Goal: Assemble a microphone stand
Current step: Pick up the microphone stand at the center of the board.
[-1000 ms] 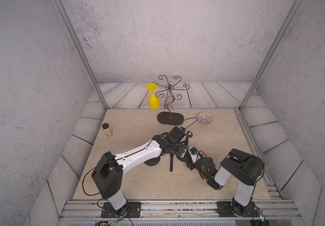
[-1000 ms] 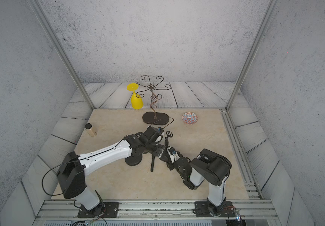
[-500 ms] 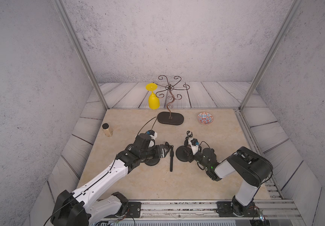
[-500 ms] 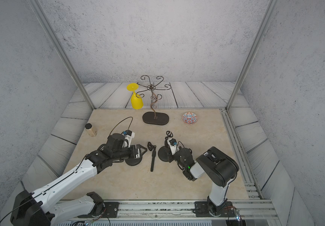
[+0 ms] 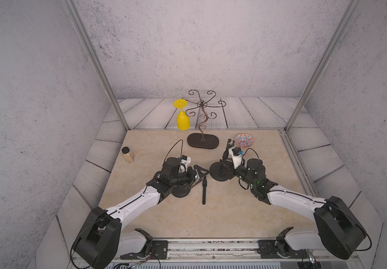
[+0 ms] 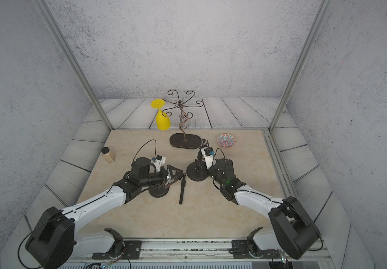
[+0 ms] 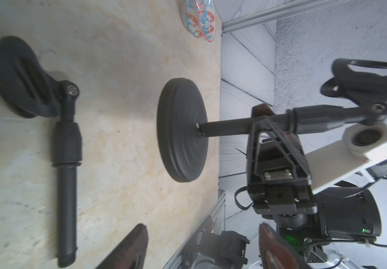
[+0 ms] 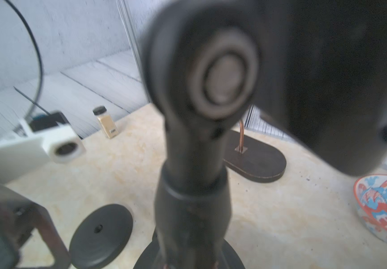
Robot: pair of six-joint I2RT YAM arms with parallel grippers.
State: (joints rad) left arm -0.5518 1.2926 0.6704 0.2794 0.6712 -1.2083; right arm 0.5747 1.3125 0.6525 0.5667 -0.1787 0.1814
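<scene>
An upright black pole (image 7: 225, 127) with a mic clip (image 7: 369, 79) on top stands in a round black base (image 5: 220, 173). My right gripper (image 5: 226, 166) is shut on that pole just above the base; in the right wrist view the pole (image 8: 192, 198) fills the middle. A second pole with clip (image 5: 204, 191) lies flat on the table. A second base (image 8: 101, 235) with an empty centre hole lies partly under my left arm. My left gripper (image 5: 201, 172) is open and empty beside the lying pole's upper end, fingers (image 7: 129, 249) wide apart.
A wire jewellery stand on an oval dark base (image 5: 203, 141) stands at the back, a yellow glass (image 5: 183, 118) hanging from it. A patterned bowl (image 5: 243, 141) sits behind the right gripper. A spice jar (image 5: 127, 154) stands at the left edge.
My left arm has pulled back to the left, away from the right-hand stand, still open. My right gripper has closed on the upright pole.
</scene>
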